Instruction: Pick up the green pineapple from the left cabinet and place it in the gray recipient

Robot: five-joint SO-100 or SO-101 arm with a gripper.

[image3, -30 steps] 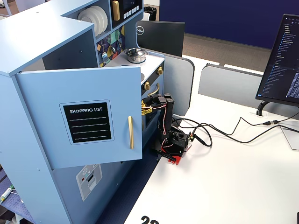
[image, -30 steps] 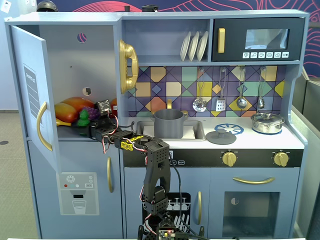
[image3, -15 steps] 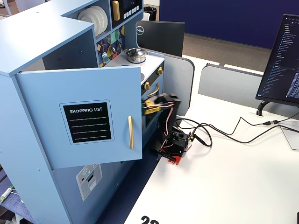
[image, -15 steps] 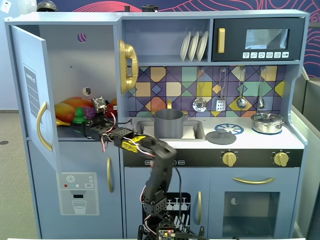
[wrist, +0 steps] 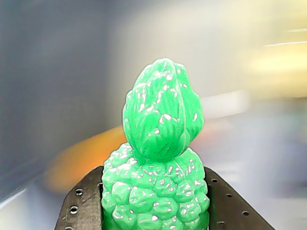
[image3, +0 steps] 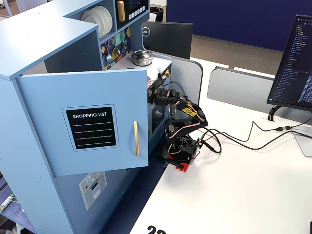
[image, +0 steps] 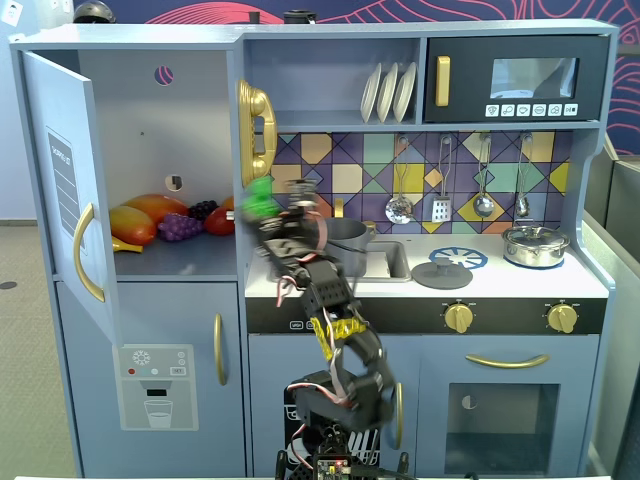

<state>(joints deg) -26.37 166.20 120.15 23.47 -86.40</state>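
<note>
My gripper is shut on the green pineapple and holds it in the air at the right edge of the left cabinet's opening, above shelf height. In the wrist view the pineapple stands crown up between the two black fingers, and the background is blurred. The gray recipient stands in the sink to the right of the gripper, partly hidden by the arm. In the fixed view from the side, the open cabinet door hides the pineapple and the cabinet's inside.
Orange fruits, purple grapes and a red fruit lie on the cabinet shelf. A gold phone hangs on the post above the gripper. A flat gray lid and a silver lidded pot sit on the counter.
</note>
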